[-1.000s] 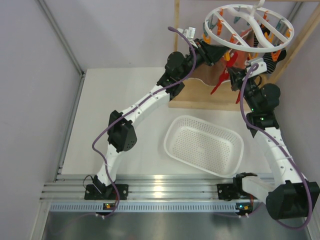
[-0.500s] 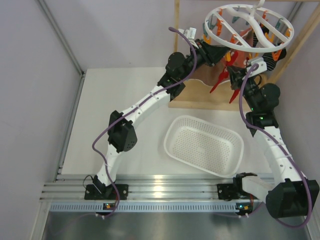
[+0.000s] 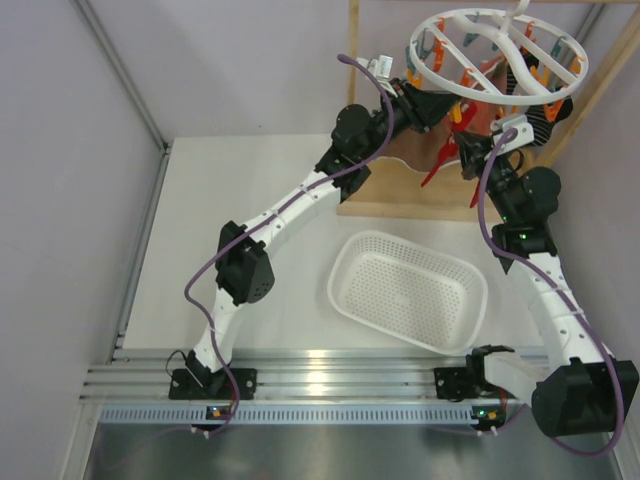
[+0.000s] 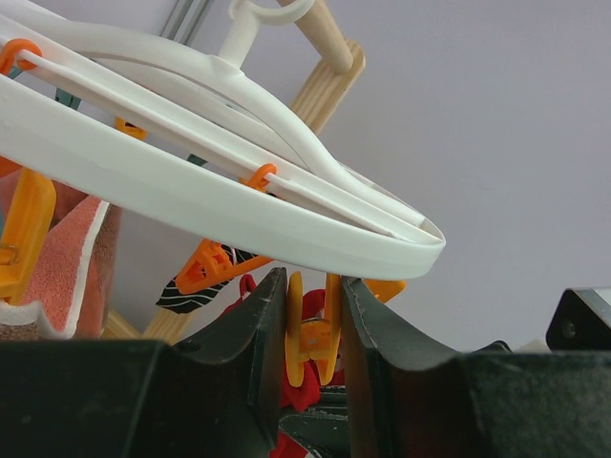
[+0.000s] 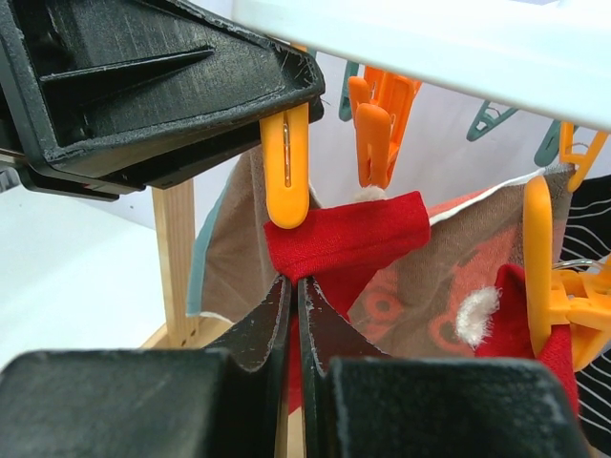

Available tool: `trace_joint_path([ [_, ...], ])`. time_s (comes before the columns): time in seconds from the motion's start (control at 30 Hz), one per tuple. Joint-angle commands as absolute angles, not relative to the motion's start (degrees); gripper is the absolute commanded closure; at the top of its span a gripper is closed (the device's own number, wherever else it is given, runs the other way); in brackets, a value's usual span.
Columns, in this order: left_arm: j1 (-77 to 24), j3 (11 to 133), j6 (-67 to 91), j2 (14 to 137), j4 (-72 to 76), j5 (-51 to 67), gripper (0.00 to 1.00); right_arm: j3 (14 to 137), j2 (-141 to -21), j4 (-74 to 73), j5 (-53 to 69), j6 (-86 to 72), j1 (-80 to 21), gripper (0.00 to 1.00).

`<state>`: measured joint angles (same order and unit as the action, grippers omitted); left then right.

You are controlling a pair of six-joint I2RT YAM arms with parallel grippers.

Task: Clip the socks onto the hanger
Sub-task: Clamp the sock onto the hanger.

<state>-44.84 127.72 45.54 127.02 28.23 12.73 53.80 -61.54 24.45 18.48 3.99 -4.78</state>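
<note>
The white ring hanger (image 3: 500, 98) hangs at the back right, its rim (image 4: 220, 205) close above my left gripper (image 4: 313, 286). That gripper is shut on an orange clip (image 4: 310, 324), squeezing its handles. Just below, my right gripper (image 5: 293, 281) is shut on a red sock (image 5: 353, 239) and holds its top edge up against the tip of that clip (image 5: 286, 172). I cannot tell whether the cloth sits between the clip's jaws. A second red sock (image 5: 511, 315) and a black striped sock (image 5: 592, 286) hang from other clips.
A larger salmon-and-teal towel (image 5: 430, 286) hangs right behind the red sock. The wooden frame (image 3: 400, 195) stands under the hanger, with one post (image 5: 174, 248) left of my right gripper. A white perforated basket (image 3: 345, 260) lies on the table in front.
The hanging end of the red sock has swung slightly. Both grippers keep their holds and have barely moved.
</note>
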Motion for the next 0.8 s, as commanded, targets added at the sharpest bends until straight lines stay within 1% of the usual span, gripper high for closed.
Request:
trace_joint_path([
  [0.0, -45.2, 128.3, 46.1, 126.5, 29.0, 12.4, 1.00, 57.4, -61.2, 27.9, 18.7, 3.2, -5.4, 1.00],
  [0.27, -45.4, 128.2, 46.3, 126.7, 29.1, 12.5, 1.00, 59.9, -63.5, 28.3, 18.4, 1.2, -5.5, 1.00],
  [0.77, -45.4, 128.3, 46.6, 126.6, 29.1, 12.1, 1.00, 59.3, -63.1, 28.7, 20.9, 1.0, -5.8, 1.00],
])
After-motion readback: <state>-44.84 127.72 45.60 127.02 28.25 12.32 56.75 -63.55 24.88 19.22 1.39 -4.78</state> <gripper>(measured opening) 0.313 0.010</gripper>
